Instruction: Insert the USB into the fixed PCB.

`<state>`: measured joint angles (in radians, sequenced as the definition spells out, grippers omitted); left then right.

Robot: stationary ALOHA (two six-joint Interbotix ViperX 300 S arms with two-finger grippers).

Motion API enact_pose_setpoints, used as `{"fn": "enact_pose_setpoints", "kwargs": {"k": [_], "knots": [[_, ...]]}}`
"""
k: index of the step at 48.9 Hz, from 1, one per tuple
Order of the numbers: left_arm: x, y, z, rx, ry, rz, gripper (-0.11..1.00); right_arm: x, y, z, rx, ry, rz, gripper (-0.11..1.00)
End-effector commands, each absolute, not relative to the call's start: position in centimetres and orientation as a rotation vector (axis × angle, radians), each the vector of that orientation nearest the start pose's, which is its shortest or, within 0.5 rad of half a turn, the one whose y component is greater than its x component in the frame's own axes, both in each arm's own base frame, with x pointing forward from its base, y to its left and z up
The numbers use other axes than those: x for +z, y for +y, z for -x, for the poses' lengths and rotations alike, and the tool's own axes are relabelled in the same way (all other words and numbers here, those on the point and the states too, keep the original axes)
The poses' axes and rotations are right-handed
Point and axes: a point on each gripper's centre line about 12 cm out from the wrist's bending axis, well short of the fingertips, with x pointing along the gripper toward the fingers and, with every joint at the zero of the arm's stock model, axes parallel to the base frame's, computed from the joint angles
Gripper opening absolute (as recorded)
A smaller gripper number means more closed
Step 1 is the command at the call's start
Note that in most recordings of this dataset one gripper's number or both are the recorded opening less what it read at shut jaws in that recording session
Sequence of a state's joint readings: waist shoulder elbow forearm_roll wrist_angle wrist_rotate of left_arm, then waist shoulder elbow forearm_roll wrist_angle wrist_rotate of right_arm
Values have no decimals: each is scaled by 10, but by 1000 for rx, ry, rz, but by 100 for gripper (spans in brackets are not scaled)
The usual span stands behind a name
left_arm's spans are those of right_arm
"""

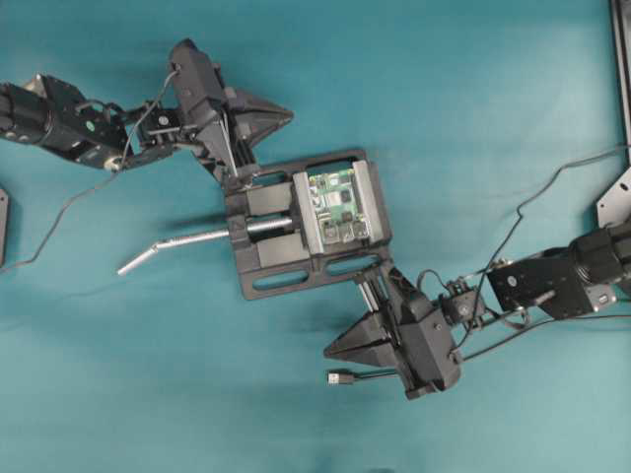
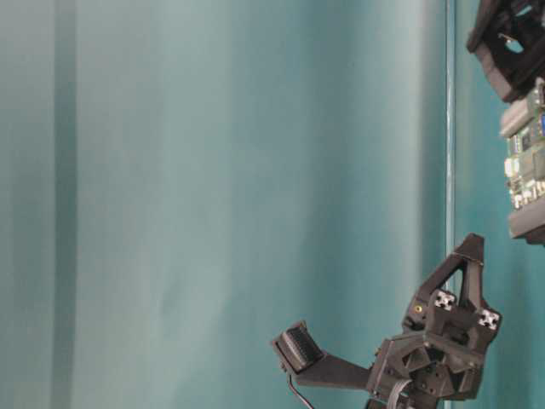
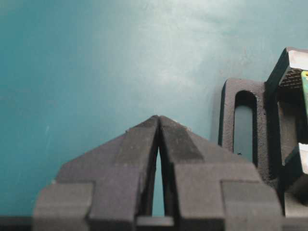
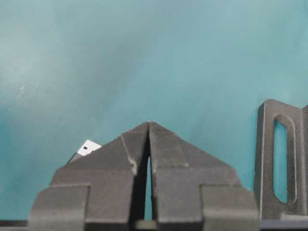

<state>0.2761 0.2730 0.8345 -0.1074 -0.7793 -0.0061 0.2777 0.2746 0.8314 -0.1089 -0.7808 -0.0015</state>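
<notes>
The tiny silver metal USB plug with its short black body (image 1: 341,376) lies loose on the teal worktop (image 1: 473,108), at about 6 o'clock from the black vise (image 1: 296,258) and just beside the right tool (image 1: 340,350), at that tool's 6 o'clock in the overhead view. Its thin black cable (image 1: 380,373) runs off toward 3 o'clock, under the right wrist. In the right wrist view only a silver corner shows, at 9 o'clock of the fingertips.

Handling, as a judgement: the plug looks light and rigid, with smooth metal that is likely slippery. The cable is limp and may tug it off line. The best hold is probably across the black body, leaving the silver shell clear for the port.

The small green square circuit board with silver ports (image 1: 336,205) sits clamped between the vise's grey jaws; it probably will not shift under push. The bent silver vise handle (image 1: 182,242) points toward 9 o'clock.

Left tool (image 1: 284,115): pressed together, holding nothing, at the vise's 11 o'clock. Right tool: pressed together, also holding nothing.

Count: one plug, one cable, one board, one vise, one handle, two tools.
</notes>
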Motion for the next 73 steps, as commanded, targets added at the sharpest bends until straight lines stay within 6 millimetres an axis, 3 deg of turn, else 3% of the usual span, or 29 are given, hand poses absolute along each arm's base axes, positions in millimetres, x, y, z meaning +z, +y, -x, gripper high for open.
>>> {"fn": "enact_pose_setpoints", "kwargs": {"k": [1,4,13,32,48,52,56,61,65,73], "knots": [[138,111,-376,325,215,74,-1,104,119,-371,367,275,95,0],[154,110,-375,323,200,71,4,106,118,-372,348,267,74,4],[176,104,-361,314,252,88,0,121,124,-369,295,207,1,1],[180,77,-319,270,310,114,0,129,151,-356,80,186,-115,1],[193,64,-295,244,315,118,0,121,155,-343,-38,223,-53,4],[192,62,-289,242,349,135,2,118,157,-341,-31,234,-48,11],[191,60,-280,242,368,142,11,114,161,-338,-17,243,-36,22],[190,57,-266,240,376,141,24,109,166,-334,-3,255,-28,46],[189,54,-251,239,371,140,28,107,168,-334,3,259,-25,60],[187,46,-215,236,328,129,28,98,169,-333,2,279,-12,62]]}}
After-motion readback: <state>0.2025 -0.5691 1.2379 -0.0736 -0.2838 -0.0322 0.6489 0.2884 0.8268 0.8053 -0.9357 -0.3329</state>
